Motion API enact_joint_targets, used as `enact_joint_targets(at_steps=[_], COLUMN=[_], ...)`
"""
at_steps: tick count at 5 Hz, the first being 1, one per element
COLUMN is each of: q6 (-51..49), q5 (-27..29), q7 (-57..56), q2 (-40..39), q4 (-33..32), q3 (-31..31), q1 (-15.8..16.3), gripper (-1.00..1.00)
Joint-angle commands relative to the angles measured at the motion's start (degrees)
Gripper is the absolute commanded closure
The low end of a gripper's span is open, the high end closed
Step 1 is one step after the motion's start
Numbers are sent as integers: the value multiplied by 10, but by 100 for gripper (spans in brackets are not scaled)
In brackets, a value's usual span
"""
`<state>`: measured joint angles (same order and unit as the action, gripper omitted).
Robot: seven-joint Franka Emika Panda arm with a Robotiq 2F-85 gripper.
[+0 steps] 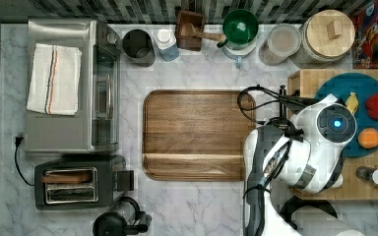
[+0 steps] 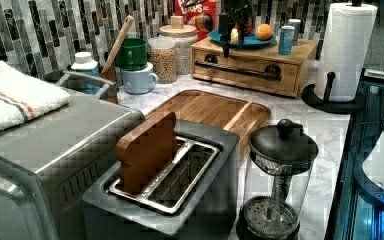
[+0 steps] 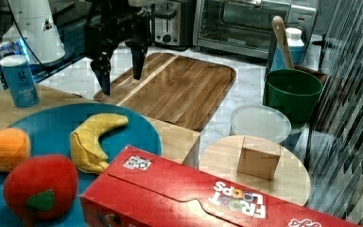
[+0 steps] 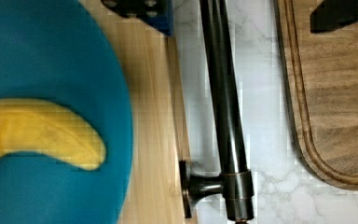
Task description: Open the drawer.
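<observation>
The drawer (image 2: 245, 70) is a light wood box with a long black bar handle (image 4: 223, 107), sitting shut at the far right of the worktop (image 2: 325, 130) in the left view. The handle runs sideways along its front. The end effector (image 3: 120, 73) hangs open above the handle, hiding part of it.

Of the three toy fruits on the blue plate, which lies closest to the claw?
The yellow banana. It lies at the plate's edge on the side toward the open claw, while the orange and the red apple sit farther back.
</observation>
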<state>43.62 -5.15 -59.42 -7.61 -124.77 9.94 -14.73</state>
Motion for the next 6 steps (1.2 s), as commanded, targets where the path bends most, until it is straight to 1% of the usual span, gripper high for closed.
enact_joint_targets(at_steps=[1,2,3,4,5,6], q6=[101,149,160,160,158,198], q5=[-24,-29,-19,-35,-35,-39], q7=[0,-20,-36,-8,18,47], q2=[-22,-41,-49,-52,-59,-73], q4=[-45,-58,-62,-64,-60,-70], q3=[-16,-15,-15,-14,-18,-21], q1=[16,4,-1,8,19,33], gripper=[-100,-100,-100,-100,-100,-100])
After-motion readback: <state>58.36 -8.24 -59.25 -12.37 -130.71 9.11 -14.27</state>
